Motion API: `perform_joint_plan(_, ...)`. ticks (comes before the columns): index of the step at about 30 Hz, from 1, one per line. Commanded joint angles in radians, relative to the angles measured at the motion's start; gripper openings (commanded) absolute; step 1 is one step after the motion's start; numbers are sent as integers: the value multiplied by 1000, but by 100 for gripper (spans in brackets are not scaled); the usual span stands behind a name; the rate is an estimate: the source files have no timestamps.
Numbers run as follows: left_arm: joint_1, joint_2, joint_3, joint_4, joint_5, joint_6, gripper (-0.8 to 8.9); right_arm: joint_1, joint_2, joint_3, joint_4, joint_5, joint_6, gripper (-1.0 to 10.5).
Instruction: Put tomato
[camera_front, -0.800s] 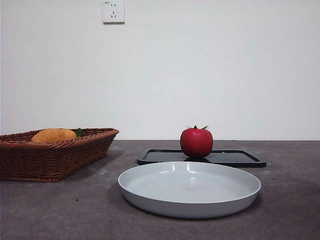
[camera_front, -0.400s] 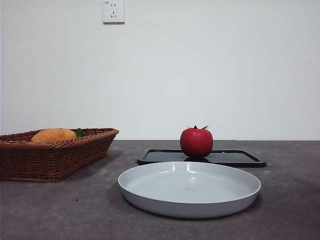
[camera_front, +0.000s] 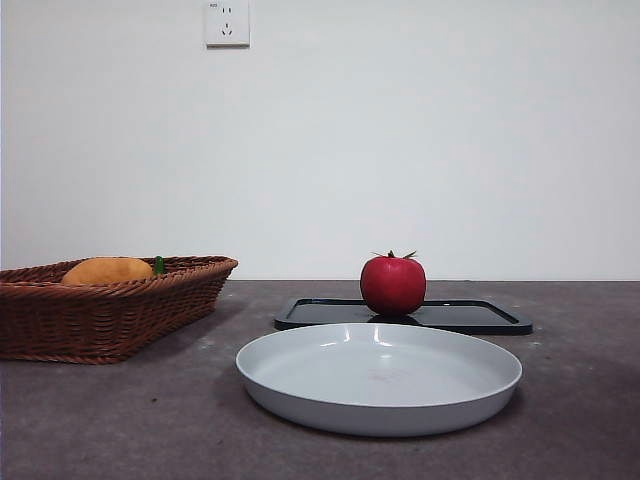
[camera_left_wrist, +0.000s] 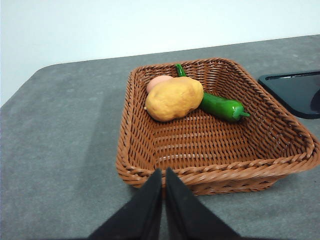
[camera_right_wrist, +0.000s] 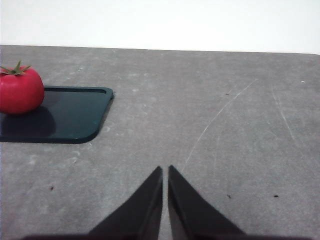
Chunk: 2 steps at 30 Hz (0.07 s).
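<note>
Nearest of all, a shallow round pale-grey plate (camera_front: 378, 377) sits empty on the grey table, and everything else is best placed from it. Just behind the plate lies a flat black rectangular tray (camera_front: 470, 316) with a low raised lip, and on the tray's middle part stands the round glossy red tomato (camera_front: 393, 285) with its small green spiky stem upright. To the plate's left, well apart, is a brown woven wicker basket (camera_front: 110, 310) holding an orange-yellow lumpy fruit (camera_left_wrist: 174, 98), a long green cucumber-like vegetable (camera_left_wrist: 220, 106) and a pale pinkish piece half hidden behind the fruit. The left gripper (camera_left_wrist: 163, 192) hovers by the basket's near rim with its two black jaws pressed together, holding nothing; the right gripper (camera_right_wrist: 165, 192) hangs over bare table to the tray's right, jaws likewise closed and empty. My guess is that the tomato is light, smooth-skinned and slippery, perhaps slightly yielding, so it would likely squirt out of a pinch set too high or too low; a hold across its widest girth, jaws on either side and clear of the stem, looks safest. The tray's lip is low and should not hinder much, though jaws coming in low could catch it. Room around the tomato is open on all sides, and the way forward to the plate is unobstructed.
</note>
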Motion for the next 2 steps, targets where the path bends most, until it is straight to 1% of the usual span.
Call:
perform_joint_plan(1, 2, -1, -21, -9, 0, -3, 10, 0, -2, -5, 6, 3, 13, 6)
perform_joint_plan(2, 2, -1, -21, -9, 1, -3, 10, 0, -2, -5, 6, 3, 13, 6)
